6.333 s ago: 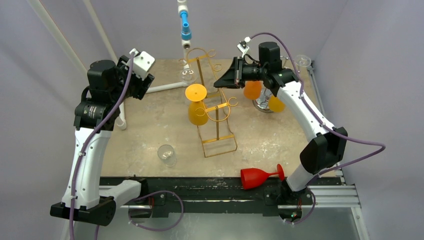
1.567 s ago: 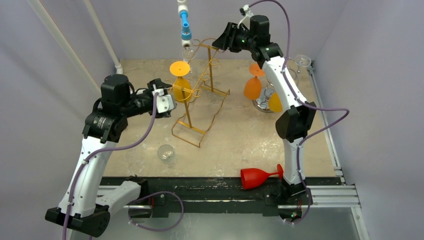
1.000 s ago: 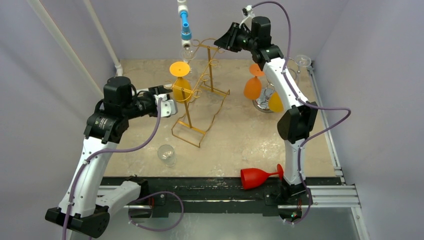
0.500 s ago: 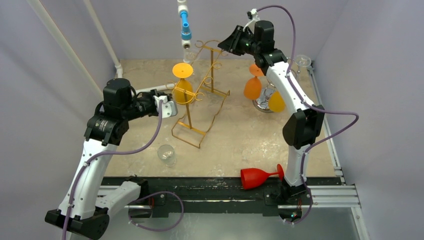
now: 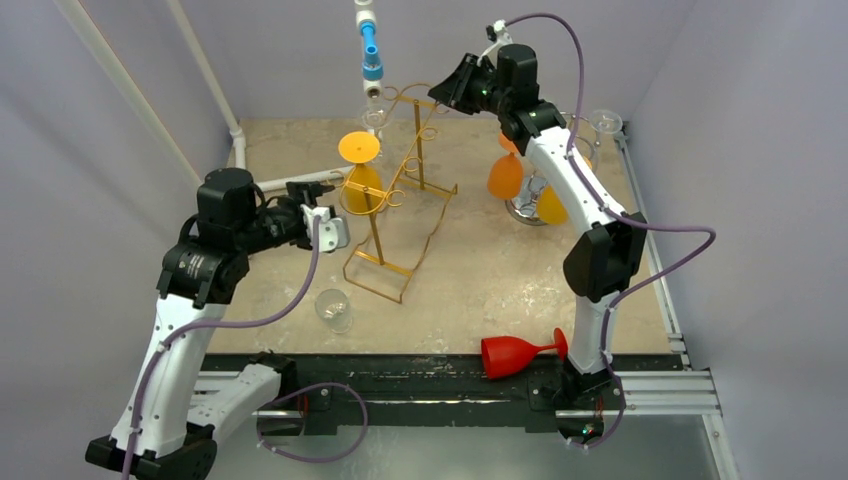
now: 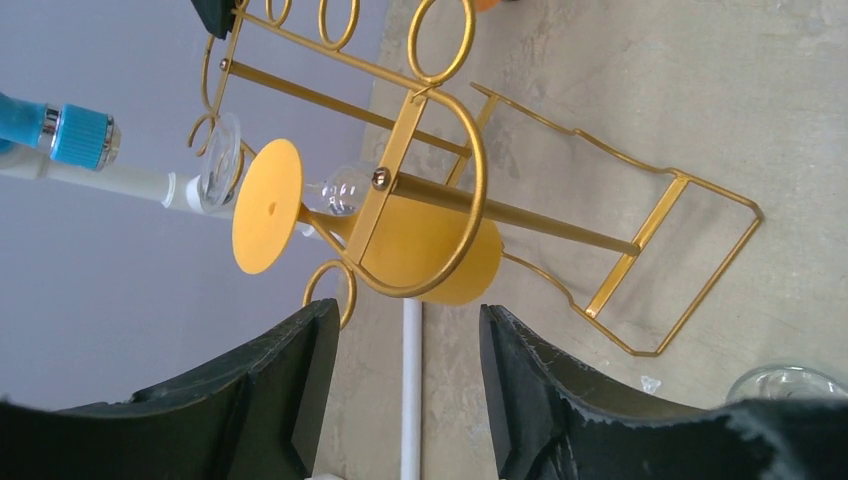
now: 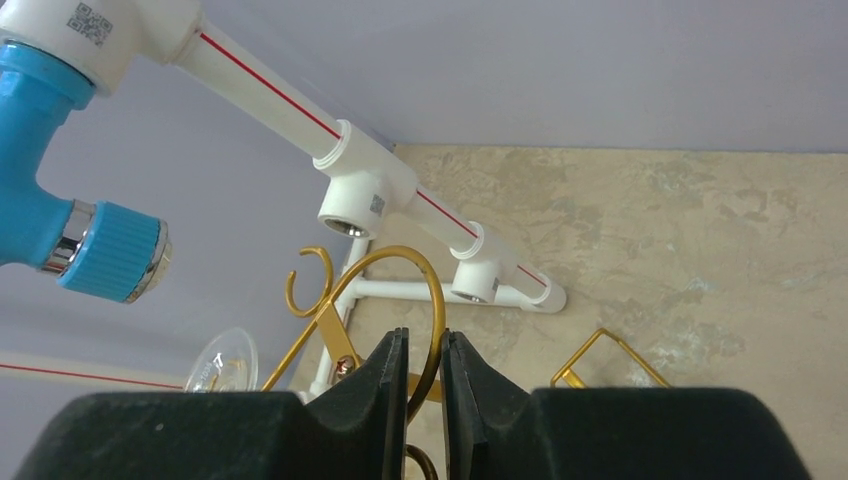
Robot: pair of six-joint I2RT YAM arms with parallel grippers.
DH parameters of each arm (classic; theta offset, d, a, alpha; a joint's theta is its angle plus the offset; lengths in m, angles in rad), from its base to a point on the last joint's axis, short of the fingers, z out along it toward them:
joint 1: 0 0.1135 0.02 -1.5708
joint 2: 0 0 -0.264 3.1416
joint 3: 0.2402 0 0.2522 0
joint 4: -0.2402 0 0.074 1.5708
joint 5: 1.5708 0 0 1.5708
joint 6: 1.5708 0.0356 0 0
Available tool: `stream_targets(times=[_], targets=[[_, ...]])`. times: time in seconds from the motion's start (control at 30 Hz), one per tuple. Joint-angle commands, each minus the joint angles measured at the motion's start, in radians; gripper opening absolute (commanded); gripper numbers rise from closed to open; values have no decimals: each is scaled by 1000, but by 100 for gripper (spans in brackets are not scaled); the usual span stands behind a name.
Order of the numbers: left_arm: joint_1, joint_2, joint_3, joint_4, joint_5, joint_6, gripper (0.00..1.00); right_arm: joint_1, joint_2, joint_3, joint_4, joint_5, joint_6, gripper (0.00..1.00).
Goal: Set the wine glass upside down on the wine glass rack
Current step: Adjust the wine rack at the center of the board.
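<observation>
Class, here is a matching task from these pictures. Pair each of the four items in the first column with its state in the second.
Column one:
A. red wine glass
B. yellow wine glass
C. left claw
D. right claw

Column two:
1. shut on a loop of the gold rack
2. lying on its side
3. open, holding nothing
4. hanging foot up in the rack

Pairs: A-2, B-4, C-3, D-1

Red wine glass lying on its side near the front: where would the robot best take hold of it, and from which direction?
Probably the stem, from above. The red wine glass lies on its side, bowl left and foot right, so the thin stem runs sideways with its top clear; fingers closing front-to-back should fit it, whereas the bowl is wide and round.
</observation>
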Motion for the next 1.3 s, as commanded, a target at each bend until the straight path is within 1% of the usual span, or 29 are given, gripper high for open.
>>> stream_targets(times=[0.0,0.2,0.33,0.47,0.6,0.77,0.93,1.1,1.27], targets=[[-6,-48,38,-65,88,20,59,18,-72,1,34,27,-11,19],[-6,-31,8,-20,167,-42,59,21,-101,-39,56,71,-9,18],[-8,-13,-12,76,207,-111,58,23,-116,-79,80,91,-2,17],[-17,11,11,53,247,-114,56,23,-119,-93,91,98,5,17],[-31,39,8,17,268,-99,50,23,-117,-93,100,102,17,16],[-37,63,-6,36,216,-84,37,26,-131,-101,106,117,19,16],[-37,68,-11,80,133,-96,22,26,-162,-129,114,132,13,16],[-37,88,14,109,3,-83,13,26,-209,-183,136,145,15,16],[-37,106,18,149,-97,-83,11,27,-263,-281,181,146,30,16]])
